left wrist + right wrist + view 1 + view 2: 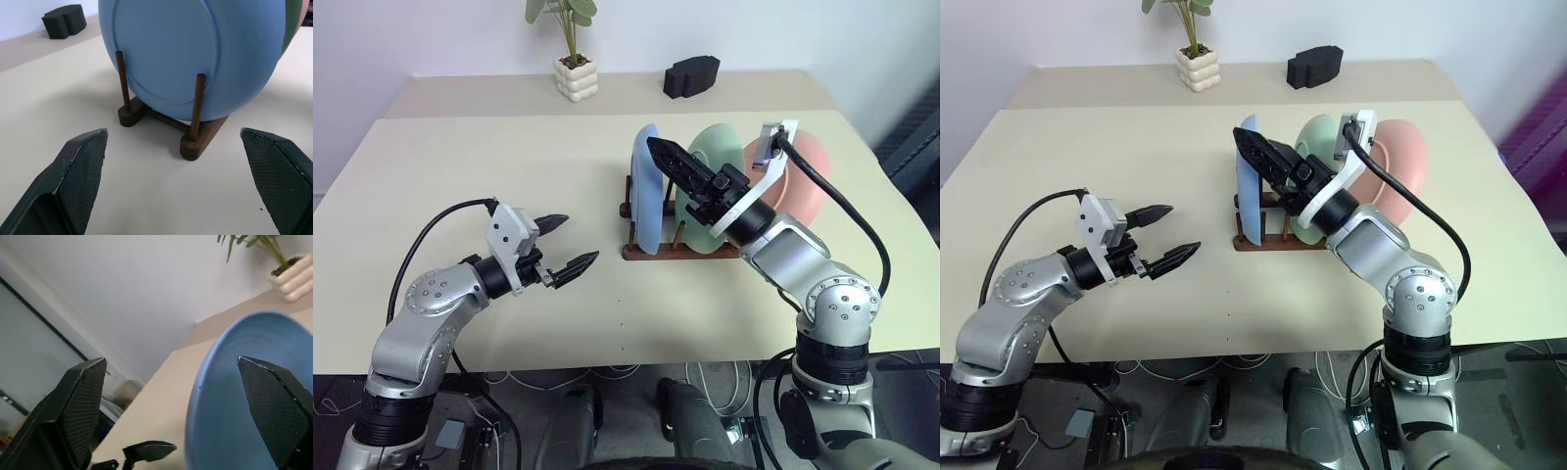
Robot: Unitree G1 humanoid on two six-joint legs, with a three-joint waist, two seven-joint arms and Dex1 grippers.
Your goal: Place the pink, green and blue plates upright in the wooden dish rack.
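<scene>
Wooden dish rack at table centre-right. Three plates upright in it: blue plate at 9 o'clock end, green plate middle, pink plate at 3 o'clock end. Right gripper over blue plate rim, fingers spread, pinching nothing. Left gripper at 9 o'clock of rack, well apart, fingers spread wide, empty. Potted plant and black block at 12 o'clock on far table.
</scene>
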